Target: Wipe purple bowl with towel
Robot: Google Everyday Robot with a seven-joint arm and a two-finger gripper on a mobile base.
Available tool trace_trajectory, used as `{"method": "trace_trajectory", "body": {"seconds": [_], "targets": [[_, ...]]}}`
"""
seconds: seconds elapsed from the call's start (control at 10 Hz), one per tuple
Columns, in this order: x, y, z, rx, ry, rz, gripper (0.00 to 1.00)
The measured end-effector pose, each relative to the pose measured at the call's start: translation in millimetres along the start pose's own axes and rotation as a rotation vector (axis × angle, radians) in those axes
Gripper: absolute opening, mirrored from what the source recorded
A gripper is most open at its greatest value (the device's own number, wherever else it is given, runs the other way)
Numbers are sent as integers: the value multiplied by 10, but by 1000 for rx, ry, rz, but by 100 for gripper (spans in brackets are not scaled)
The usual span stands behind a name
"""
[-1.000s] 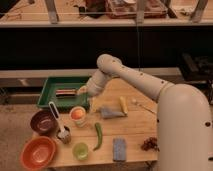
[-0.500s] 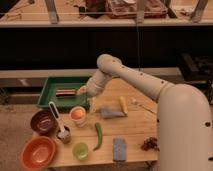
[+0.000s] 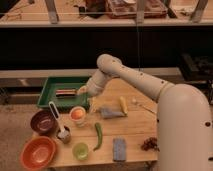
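Wooden table (image 3: 135, 125) bears the towel (image 3: 111, 112), near the gripper (image 3: 82, 91); gripper spread apart by the green tray (image 3: 54, 101).

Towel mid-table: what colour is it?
Grey-blue towel, clearest in the camera view; gripper sits at the green tray's right edge.

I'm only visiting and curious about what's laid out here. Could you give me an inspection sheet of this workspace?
Surface: light wooden table, crowded on its left half.
Job's things: round dark purple bowl at the left edge; small grey-blue cloth towel lying mid-table, apart from the bowl.
Clutter: green plastic tray, large orange bowl, small light-green cup, long green pepper, flat grey-blue sponge block.
Grippers: claw open, by the tray's right edge, holding nothing.
Cables: nothing seen clearly.
Surroundings: dark shelving behind the table.
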Motion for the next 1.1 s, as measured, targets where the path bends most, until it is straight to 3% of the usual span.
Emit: {"method": "trace_trajectory", "body": {"seconds": [0.7,0.9,1.1], "targets": [[3,3,-2,4,9,4,80],[83,81,-11,38,77,49,80],[333,283,-68,72,151,114,80]]}}
